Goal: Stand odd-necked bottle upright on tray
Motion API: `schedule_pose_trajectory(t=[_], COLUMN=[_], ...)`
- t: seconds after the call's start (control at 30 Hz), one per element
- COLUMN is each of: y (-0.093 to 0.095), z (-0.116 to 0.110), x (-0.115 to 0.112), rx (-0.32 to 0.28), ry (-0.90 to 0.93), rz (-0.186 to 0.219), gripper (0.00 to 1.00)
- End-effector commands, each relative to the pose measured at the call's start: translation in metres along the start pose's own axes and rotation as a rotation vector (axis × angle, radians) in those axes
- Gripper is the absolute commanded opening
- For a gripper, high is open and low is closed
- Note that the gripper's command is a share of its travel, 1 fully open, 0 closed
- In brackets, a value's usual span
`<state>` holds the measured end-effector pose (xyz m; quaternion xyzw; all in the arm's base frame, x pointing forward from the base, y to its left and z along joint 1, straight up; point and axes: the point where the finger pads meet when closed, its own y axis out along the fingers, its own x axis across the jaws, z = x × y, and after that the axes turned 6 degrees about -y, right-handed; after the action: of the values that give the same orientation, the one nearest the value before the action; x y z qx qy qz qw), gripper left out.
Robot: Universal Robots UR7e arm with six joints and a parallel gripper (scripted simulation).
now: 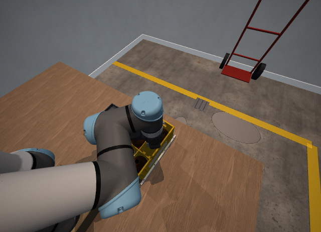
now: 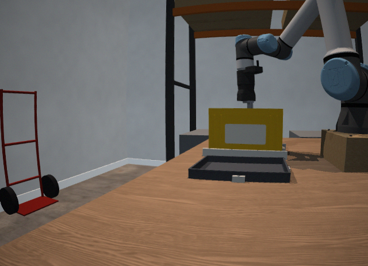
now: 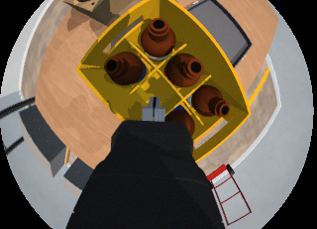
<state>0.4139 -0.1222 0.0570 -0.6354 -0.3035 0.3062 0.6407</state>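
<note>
While the gripper (image 3: pixel 154 112) hung just above the crate (image 2: pixel 214 129), its fingers were closed to their narrowest and held nothing; in the wrist view they stood together over the empty cell, between bottles rather than around a neck. Five brown bottles stood upright in the crate's cells: one at the far end (image 3: pixel 158 37), two in the middle row (image 3: pixel 123 69) (image 3: pixel 185 69), one to the right (image 3: pixel 210 101), and one (image 3: pixel 181 120) partly hidden beside the fingers. Which neck was the odd one could not be told from these views (the differences were too small).

Every bottle's long axis ran vertical, straight under the gripper, so any grasp would probably need the fingers reopened and shifted sideways over a neck. The tray (image 2: pixel 239 176) lay touching the crate's near side, bottle-free.
</note>
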Motion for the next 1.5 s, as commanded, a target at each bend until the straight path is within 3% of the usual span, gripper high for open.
schedule_pose_trajectory(t=[0.0, 0.7, 0.73, 1.47], y=[-0.0004, -0.0004, -0.0004, -0.0004], z=[-0.0004, -0.0004, -0.0004, -0.0004], x=[0.0, 0.0, 0.0, 0.0], rx=[-0.001, -0.001, -0.001, -0.001], ry=[0.0, 0.0, 0.0, 0.0], rz=[0.0, 0.0, 0.0, 0.0], gripper=[0.0, 0.0, 1.0, 1.0])
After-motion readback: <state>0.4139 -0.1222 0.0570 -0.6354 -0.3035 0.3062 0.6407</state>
